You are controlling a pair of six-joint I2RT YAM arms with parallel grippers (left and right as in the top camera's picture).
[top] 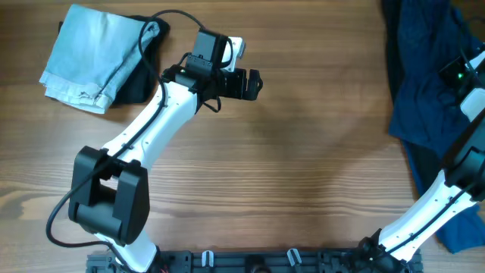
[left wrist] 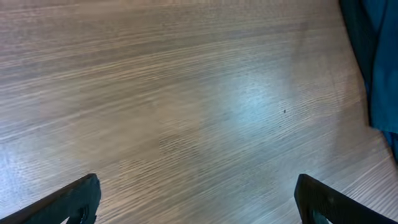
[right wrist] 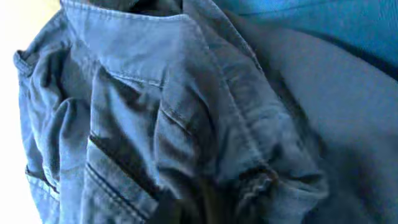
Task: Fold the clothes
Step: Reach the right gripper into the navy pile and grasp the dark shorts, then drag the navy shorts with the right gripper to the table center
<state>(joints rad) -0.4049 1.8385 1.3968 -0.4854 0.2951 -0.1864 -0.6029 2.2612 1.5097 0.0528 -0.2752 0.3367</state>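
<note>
A pile of dark navy-blue clothes (top: 421,83) lies at the far right of the table, with brighter blue fabric (top: 464,221) below it. My right gripper (top: 460,76) is down on this pile. The right wrist view is filled with crumpled navy fabric with seams (right wrist: 186,112), bunched at the lower middle, and the fingers are hidden. A folded light-blue denim garment (top: 85,54) rests on a black garment (top: 142,76) at the back left. My left gripper (top: 255,82) is open and empty above bare wood (left wrist: 199,186), right of the folded stack.
The wooden table (top: 303,167) spans the view. Blue fabric (left wrist: 380,62) shows at the right edge of the left wrist view. The arm bases stand along the front edge (top: 250,262). A black cable loops over the folded stack.
</note>
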